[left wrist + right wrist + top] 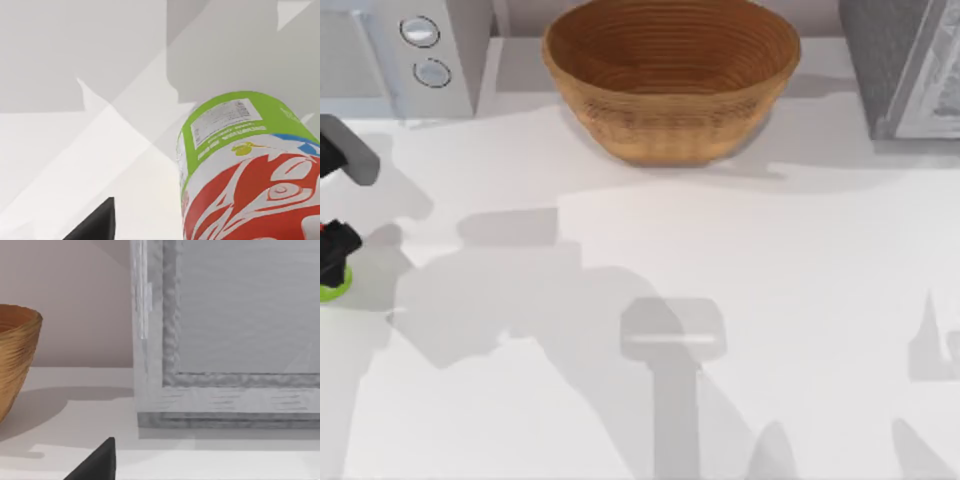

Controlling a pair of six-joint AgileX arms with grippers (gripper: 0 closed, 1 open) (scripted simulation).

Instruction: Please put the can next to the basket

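A white table (740, 300) seen from above, crossed by soft grey shadows; at its far left edge, the left gripper (334, 252) shows as a dark shape sitting over the can (334, 290), whose lime-green base peeks out beneath it, resting on the table. The left wrist view shows the can (250, 170) close up, with its green band and printed label above a red and white pattern, and one dark finger (95, 222) off to its side; whether the jaws are closed on the can cannot be told from these views. At the back left of the table stands a pale grey appliance (430, 50) with two round dials; to its right, at the back centre, sits the basket (670, 75), a big brown woven bowl, upright and well apart from the can. At the back right corner stands a grey box (905, 65) with a framed front panel. The right wrist view looks across the table at that box (225, 340), with the basket's side (17, 355) at the frame edge and one dark finger (95, 462) of the right gripper low in the picture; how far its jaws are open cannot be told.
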